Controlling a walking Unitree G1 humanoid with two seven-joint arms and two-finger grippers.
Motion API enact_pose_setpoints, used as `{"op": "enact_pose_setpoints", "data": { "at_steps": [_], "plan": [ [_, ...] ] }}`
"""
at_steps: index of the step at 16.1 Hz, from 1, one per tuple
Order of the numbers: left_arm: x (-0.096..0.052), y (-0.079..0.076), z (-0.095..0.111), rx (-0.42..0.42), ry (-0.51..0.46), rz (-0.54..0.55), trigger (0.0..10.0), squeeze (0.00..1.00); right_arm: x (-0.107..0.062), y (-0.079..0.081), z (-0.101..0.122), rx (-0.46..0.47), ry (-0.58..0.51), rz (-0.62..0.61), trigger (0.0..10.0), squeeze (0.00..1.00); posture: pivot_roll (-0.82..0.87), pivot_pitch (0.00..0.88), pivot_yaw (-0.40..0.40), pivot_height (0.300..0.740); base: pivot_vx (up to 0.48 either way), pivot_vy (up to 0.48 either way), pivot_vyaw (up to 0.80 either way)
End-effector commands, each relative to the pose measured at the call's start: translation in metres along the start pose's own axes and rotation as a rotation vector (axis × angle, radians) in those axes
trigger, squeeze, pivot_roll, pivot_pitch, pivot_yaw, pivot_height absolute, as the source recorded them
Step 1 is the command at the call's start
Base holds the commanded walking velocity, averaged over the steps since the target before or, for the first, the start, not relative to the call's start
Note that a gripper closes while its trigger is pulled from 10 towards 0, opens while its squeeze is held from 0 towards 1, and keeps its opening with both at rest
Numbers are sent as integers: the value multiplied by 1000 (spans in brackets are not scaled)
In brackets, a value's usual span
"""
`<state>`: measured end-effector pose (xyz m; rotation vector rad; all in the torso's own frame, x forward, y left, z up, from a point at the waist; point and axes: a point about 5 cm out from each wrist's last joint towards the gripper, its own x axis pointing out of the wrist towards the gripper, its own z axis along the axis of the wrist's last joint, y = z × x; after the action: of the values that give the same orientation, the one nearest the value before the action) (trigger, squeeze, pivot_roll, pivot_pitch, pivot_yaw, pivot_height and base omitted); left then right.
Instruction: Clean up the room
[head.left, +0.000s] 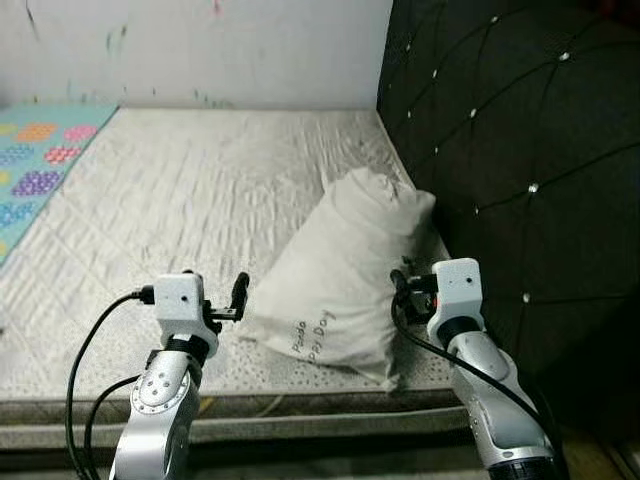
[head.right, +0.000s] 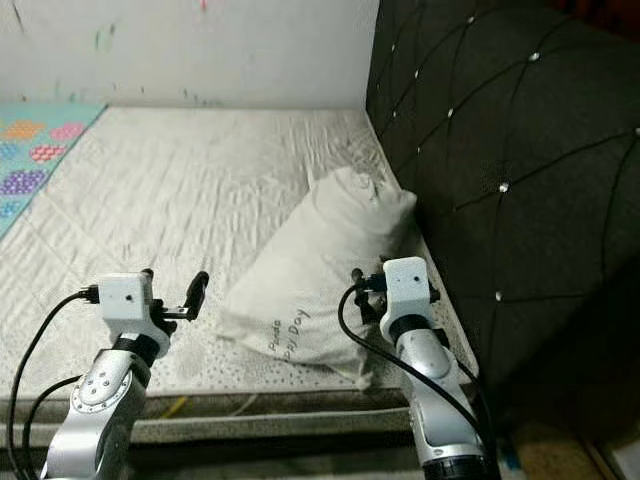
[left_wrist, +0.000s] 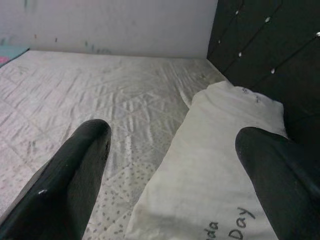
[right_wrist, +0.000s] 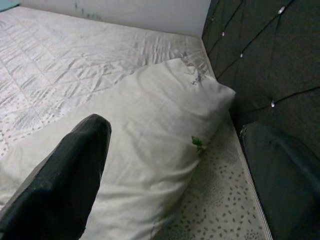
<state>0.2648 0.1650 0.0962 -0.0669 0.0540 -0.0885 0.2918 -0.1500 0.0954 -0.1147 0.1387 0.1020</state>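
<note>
Both hands spread wide, the left hand (head.left: 232, 303) at 7 o'clock and the right hand (head.left: 402, 290) at 4 o'clock flank the pillow (head.left: 335, 285) slumped against the headboard (head.left: 520, 170) on the bed (head.left: 180, 200), seemingly to lift it.

Pillow (head.left: 340, 280): matt off-white woven cloth, softly creased, with printed lettering. Mattress (head.left: 190, 200): quilted pale fabric, wrinkled, dotted along its near edge. Headboard (head.left: 520, 150): dark button-tufted upholstery with shiny studs. Wall (head.left: 200, 50): matt painted plaster. Left gripper (left_wrist: 175, 165) fingers (left_wrist: 75, 170): smooth, matt black plastic.
</note>
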Motion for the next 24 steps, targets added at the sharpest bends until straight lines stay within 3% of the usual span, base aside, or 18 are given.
{"op": "enact_pose_setpoints", "data": {
  "at_steps": [1,10,24],
  "plan": [
    [-1,0,2,6,-5,-10,10000,0,0,-2,2,0,-10,-16,10000,0,-161,0,-12,740,364,0,0],
    [0,0,1,12,7,1,10000,0,1,-1,2,-4,-8,-17,10000,0,-161,0,-14,740,356,0,0],
    [2,1,-3,-26,27,43,10000,0,4,-6,2,-29,-9,-16,10000,0,-163,0,-21,740,0,0,0]
  ]
}}
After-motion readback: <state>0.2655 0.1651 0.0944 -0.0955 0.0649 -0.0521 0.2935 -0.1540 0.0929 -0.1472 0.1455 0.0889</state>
